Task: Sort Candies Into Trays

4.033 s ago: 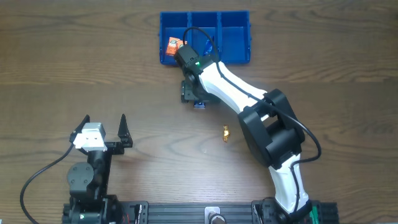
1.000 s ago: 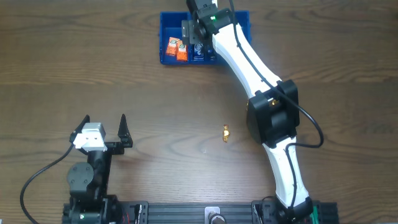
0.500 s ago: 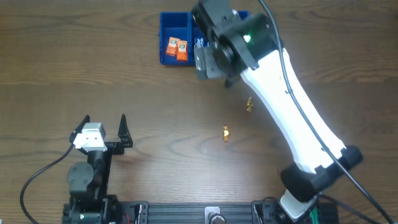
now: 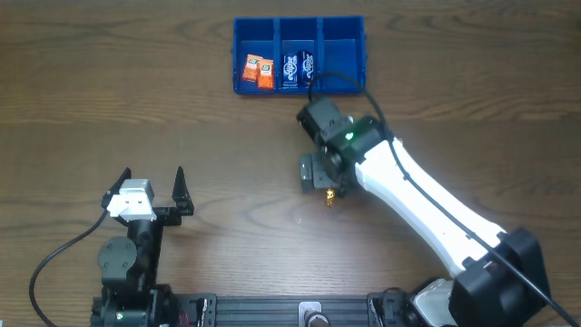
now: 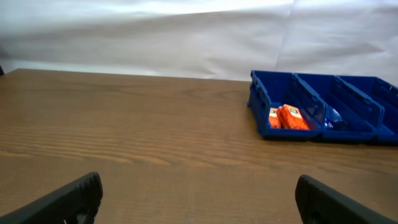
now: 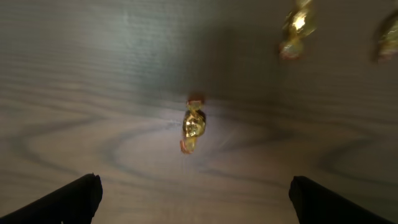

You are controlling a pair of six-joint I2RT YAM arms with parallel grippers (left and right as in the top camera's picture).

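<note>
A gold foil-wrapped candy (image 6: 193, 124) is seen lying on the brown wood-grain table (image 4: 182, 118), directly beneath the right claw (image 6: 193, 186) and centred in the gap between its two fingers, untouched by either. The right claw is spread wide and nothing is held in it. Two more gold-wrapped candies (image 6: 296, 28) are seen on the table off to one side of it. The left claw (image 4: 152, 182) is held well above the table near its own base, well apart from the candies, also spread wide and empty. A blue plastic three-compartment tray (image 4: 345, 80) is placed at the far edge of the table; orange-wrapped candies (image 4: 255, 70) are seen in its left compartment and blue-wrapped candies (image 4: 297, 68) in its middle one. A second ago the right claw was positioned over the tray's middle compartment; since then it has been drawn back from the tray and brought over the gold candy. The left arm has not been moved.
</note>
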